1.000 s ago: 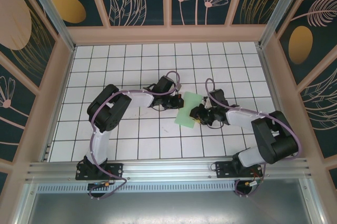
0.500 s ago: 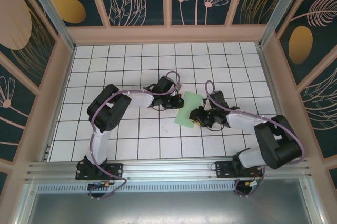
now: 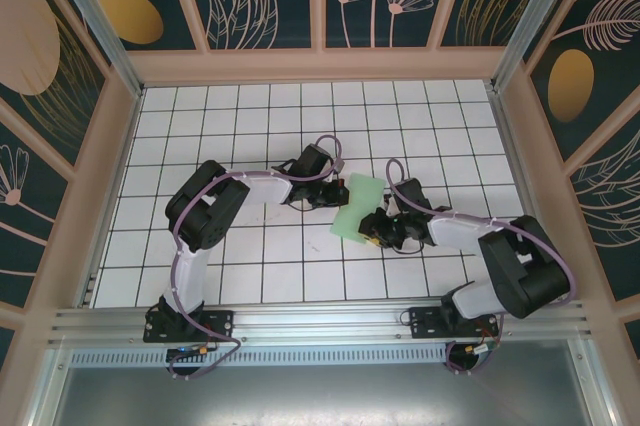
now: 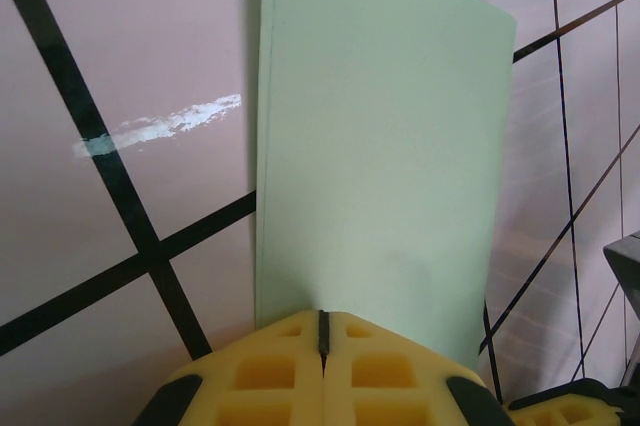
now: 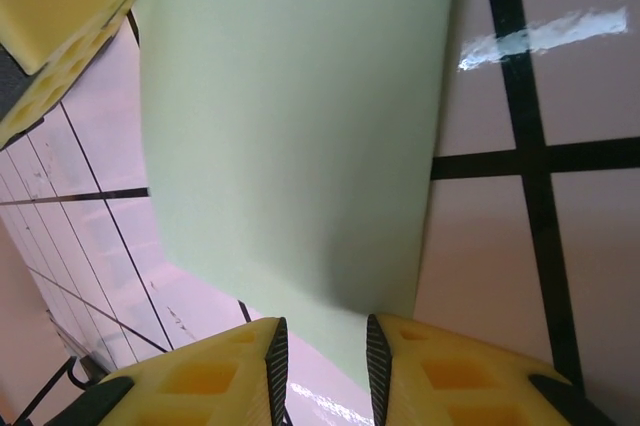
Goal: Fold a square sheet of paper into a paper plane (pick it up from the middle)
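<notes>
Position: square sheet of paper (image 3: 358, 208) near the middle of the counter (image 3: 250, 116), already doubled into a narrow pale green strip, between the two arms. Long axis far-to-near in the overhead view, near end leaning slightly left.

Left gripper (image 3: 336, 198) at the strip's left long edge, pressed together and apparently pinching that edge (near border hidden behind the gripper from the left wrist; clamped rather than merely touching, by judgement only). Right gripper (image 3: 373, 230) at the near right end, spread a little, paper edge running into the gap without being squeezed. Both about equally near; right one probably better placed to take the next hold, needing only to close.

From above: flat-looking strip, no telling whether lifted. From the right wrist: paper bowed up off the tiles (image 5: 560, 76), shadow beneath, yellow pad (image 5: 60, 16) of the other gripper at its far corner. From the left wrist: seemingly two layers along the left edge.
</notes>
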